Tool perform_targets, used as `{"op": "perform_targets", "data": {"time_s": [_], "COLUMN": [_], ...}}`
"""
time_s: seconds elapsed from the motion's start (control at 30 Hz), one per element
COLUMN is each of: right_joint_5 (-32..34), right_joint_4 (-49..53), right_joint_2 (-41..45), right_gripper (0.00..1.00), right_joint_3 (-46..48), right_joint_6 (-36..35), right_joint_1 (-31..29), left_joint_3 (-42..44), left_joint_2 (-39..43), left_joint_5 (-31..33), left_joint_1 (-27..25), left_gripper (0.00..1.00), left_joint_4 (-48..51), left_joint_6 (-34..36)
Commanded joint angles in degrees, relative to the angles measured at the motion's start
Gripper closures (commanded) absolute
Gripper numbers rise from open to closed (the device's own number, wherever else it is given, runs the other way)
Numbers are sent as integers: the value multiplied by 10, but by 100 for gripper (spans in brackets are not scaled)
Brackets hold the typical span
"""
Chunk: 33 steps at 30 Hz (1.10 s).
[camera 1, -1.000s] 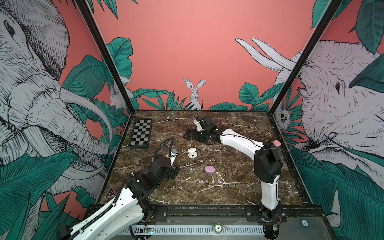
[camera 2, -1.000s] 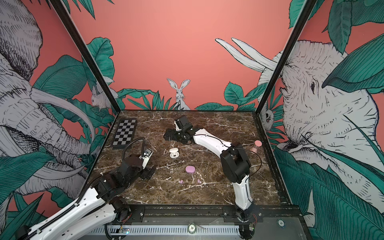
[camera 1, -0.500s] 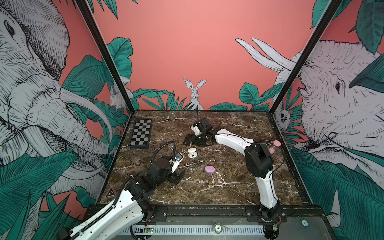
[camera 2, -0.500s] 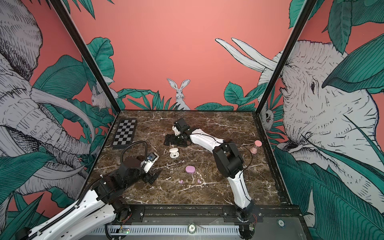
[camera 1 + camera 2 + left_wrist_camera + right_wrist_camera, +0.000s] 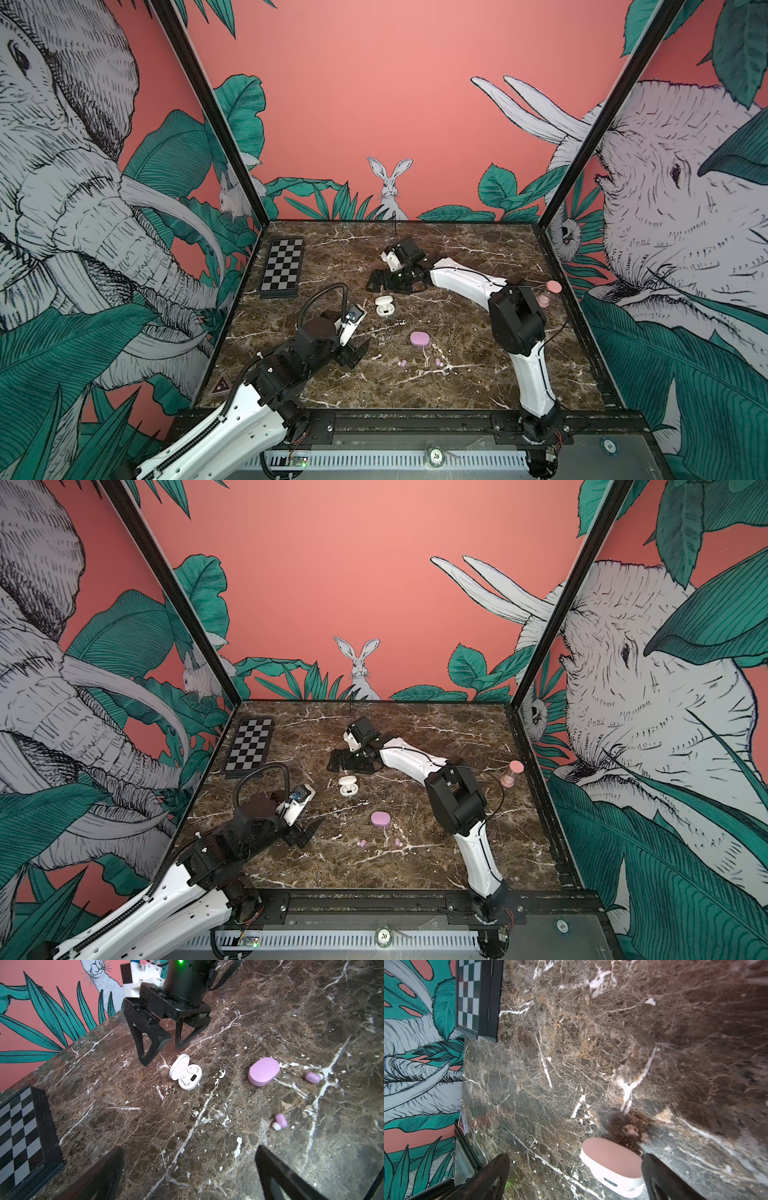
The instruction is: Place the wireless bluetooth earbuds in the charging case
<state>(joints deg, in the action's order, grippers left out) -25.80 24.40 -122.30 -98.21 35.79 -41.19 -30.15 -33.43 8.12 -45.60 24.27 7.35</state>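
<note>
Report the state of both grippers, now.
Left gripper: open, holding nothing.
Right gripper: open, holding nothing, close to the open white case.

Soft, even light, weak shadows. Top views are sharp; in the right wrist view the table (image 5: 708, 1028) is partly smeared.

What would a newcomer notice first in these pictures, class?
The open white charging case sits at mid-table with two white buds seated in it, and the right end effector stands open close behind it. Nearer the front lies the closed lilac case, with two lilac earbuds loose on the marble beside it.
</note>
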Motion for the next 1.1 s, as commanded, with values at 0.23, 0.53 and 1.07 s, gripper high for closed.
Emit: {"op": "perform_targets", "data": {"time_s": [0.23,0.53,1.07], "right_joint_5": [-8,-8,-8], "right_joint_4": [-23,-28,-36], "right_joint_2": [6,10,15], "right_gripper": [2,2,2], "right_joint_3": [20,27,37], "right_joint_6": [6,10,16], "right_joint_1": [2,1,1], "left_joint_3": [7,7,7], "left_joint_2": [5,5,5], "left_joint_5": [2,-1,0], "left_joint_1": [-2,-2,-2], "left_gripper": [1,1,1], "left_joint_4": [-10,-10,-10], "left_joint_6": [7,8,8]}}
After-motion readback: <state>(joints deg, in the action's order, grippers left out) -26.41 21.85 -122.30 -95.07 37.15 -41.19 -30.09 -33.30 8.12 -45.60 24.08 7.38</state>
